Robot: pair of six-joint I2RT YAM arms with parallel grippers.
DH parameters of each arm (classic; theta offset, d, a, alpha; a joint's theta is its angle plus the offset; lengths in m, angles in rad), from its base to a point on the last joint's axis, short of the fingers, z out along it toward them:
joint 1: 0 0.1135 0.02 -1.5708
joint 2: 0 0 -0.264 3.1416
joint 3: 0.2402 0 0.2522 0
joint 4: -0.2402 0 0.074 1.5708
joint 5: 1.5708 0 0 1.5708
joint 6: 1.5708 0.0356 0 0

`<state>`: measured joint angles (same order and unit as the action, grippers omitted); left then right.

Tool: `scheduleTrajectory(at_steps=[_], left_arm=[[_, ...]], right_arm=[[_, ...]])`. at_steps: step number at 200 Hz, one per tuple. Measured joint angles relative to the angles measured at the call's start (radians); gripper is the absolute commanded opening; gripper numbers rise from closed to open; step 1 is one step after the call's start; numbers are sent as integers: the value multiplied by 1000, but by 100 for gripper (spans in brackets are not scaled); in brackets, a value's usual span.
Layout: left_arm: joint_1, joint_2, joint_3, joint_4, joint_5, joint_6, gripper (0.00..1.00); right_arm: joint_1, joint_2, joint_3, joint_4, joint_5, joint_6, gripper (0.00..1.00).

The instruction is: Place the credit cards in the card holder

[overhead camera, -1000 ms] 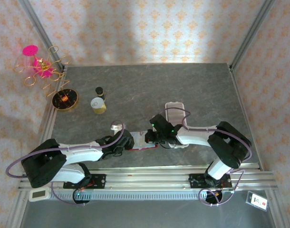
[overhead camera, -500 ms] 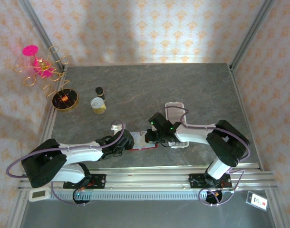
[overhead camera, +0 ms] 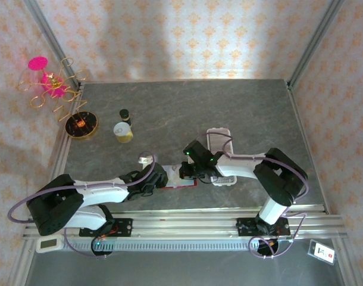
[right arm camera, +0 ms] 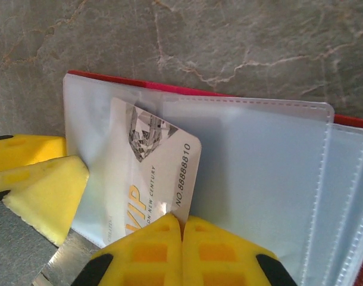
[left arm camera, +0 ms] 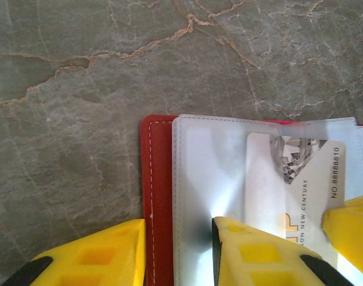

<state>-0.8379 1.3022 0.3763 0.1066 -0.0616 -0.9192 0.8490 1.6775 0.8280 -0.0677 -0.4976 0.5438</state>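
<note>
Left gripper [left arm camera: 177, 223]: fingers set narrowly apart and clamping nothing. One pad rests on the clear plastic sleeve, the other sits just outside the red edge.
Right gripper [right arm camera: 181, 219]: fingers closed together, pinching the lower edge of the credit card [right arm camera: 152, 161].
Card holder [left arm camera: 157, 179]: lies open and flat on the grey marbled table [left arm camera: 80, 89], between the two grippers, red cover down and clear sleeves up.
Card position: tilted over the sleeves. Whether its upper corner is inside a pocket cannot be told.
Left wrist view only: the stitched red edge running between the left fingers, and a right finger [left arm camera: 351, 223] at the frame's right edge.
Right wrist view only: the pinch on the card, and the left fingers [right arm camera: 44, 190] at the sleeve's near corner.
Top view only: both arms meet near the table's front edge. A pale-lidded yellow jar [overhead camera: 122, 131], a small dark bottle [overhead camera: 124, 113] and a gold wire stand [overhead camera: 53, 89] stand well apart at far left.
Card print: "NO.8888810", "NEW CENTURY", gold "VIP", and a diamond picture.
</note>
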Motion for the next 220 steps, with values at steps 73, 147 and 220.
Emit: scheduleTrajectory(at_steps=[73, 147, 220], left_arm=[[0, 0, -14, 28, -1, -1, 31], [0, -14, -38, 64, 1, -1, 31], [1, -18, -52, 92, 5, 0, 31]], right_arm=[[19, 17, 23, 1, 3, 2, 0], [33, 50, 44, 7, 11, 24, 0], [43, 49, 47, 23, 16, 51, 5]])
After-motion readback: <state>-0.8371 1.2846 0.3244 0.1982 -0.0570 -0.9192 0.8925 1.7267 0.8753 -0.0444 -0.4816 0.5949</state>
